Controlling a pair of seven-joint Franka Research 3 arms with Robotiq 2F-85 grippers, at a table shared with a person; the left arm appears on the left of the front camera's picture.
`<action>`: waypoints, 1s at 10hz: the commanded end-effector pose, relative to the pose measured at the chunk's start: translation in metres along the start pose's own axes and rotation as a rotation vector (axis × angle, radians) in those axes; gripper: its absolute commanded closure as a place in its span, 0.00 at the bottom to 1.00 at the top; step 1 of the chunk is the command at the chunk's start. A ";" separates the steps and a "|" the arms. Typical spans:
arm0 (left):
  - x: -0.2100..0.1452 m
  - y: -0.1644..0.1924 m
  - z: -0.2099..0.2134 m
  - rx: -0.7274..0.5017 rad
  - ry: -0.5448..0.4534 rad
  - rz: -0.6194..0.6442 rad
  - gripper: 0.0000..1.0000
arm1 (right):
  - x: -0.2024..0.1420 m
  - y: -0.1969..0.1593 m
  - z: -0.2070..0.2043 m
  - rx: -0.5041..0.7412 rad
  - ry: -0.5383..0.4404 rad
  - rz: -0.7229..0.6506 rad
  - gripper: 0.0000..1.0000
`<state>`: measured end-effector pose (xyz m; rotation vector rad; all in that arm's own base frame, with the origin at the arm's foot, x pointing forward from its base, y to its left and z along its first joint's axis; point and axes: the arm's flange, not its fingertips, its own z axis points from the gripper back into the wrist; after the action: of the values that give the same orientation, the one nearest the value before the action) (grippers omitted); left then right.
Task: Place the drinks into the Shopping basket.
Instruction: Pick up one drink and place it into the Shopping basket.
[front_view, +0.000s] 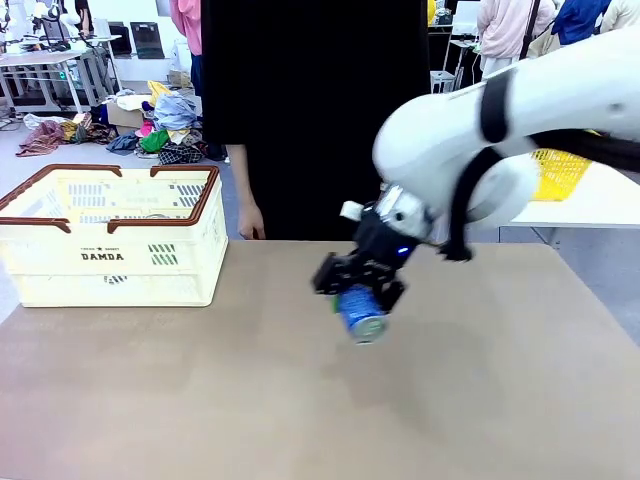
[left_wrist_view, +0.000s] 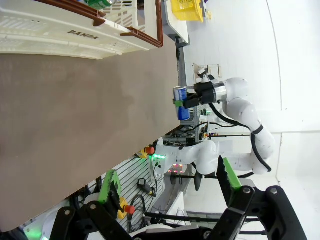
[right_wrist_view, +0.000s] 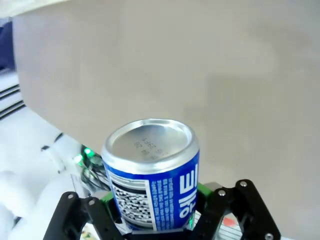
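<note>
Front view: the right fingers (front_view: 388, 293) are clamped on the blue can (front_view: 362, 314). The can hangs tilted above the middle of the tabletop (front_view: 200, 400). The Shopping basket (front_view: 110, 240) stands at the far left of the tabletop, well apart from the can. A person's hand (front_view: 250, 220) is at the far edge.

Left wrist view: the left fingers (left_wrist_view: 109, 186) stand wide apart with nothing between them. The basket (left_wrist_view: 75, 35) and the held can (left_wrist_view: 181, 102) lie beyond.

Right wrist view: the can (right_wrist_view: 152, 185) sits gripped between the fingers (right_wrist_view: 82, 215), silver end towards the camera, bare tabletop behind.
</note>
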<state>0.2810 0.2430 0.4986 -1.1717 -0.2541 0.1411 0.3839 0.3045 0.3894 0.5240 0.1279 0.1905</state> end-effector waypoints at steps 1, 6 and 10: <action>-0.002 -0.002 0.000 -0.006 -0.004 0.003 0.00 | 0.026 0.021 -0.047 0.091 -0.083 -0.070 1.00; -0.002 -0.002 0.000 -0.006 -0.004 0.003 0.00 | 0.028 0.028 -0.109 0.065 -0.113 -0.083 1.00; -0.002 -0.002 0.000 -0.006 -0.004 0.003 0.00 | 0.028 0.028 -0.109 0.065 -0.113 -0.083 1.00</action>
<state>0.2810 0.2431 0.4985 -1.1718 -0.2540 0.1414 0.3927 0.3904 0.3027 0.5937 0.0373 0.0842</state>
